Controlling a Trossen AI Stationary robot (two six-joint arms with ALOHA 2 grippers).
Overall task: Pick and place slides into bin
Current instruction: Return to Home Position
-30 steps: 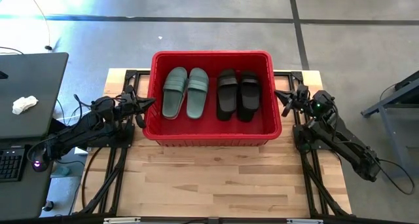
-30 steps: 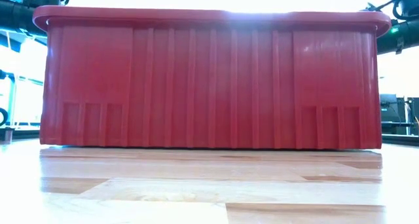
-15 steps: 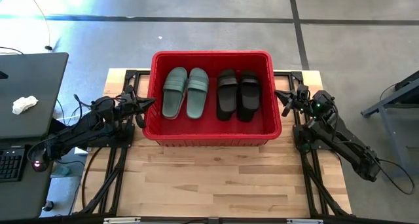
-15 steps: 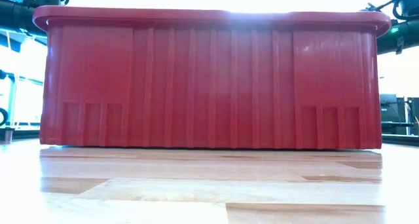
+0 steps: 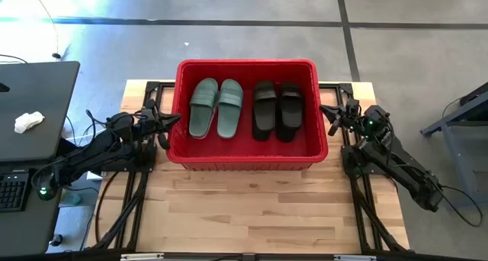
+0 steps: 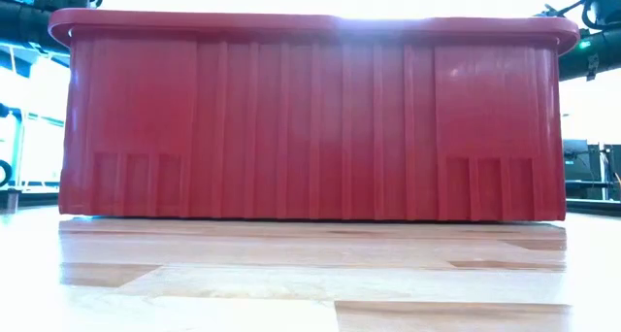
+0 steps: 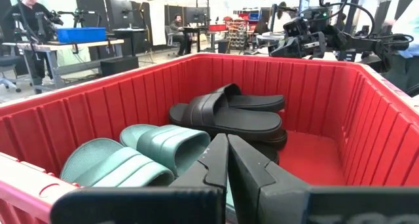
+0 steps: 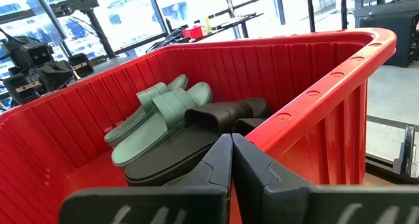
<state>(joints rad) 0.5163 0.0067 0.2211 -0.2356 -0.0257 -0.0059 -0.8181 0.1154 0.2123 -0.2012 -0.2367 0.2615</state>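
Looking from the high view, green slides [image 5: 216, 107] and black slides [image 5: 277, 111] lie in the bin [image 5: 248, 160] at the far middle of the desk [image 5: 252, 207], left gripper [image 5: 172, 121] and right gripper [image 5: 328, 112] just beside its side walls; a careless swing could clip the rim. Low view shows only the bin's near wall. Left wrist view: fingers [image 7: 213, 162] pressed together, empty. Right wrist view: likewise closed, near the rim it might snag.

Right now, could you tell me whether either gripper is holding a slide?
No, the left gripper and right gripper sit shut and empty beside the bin, with the slides inside it.
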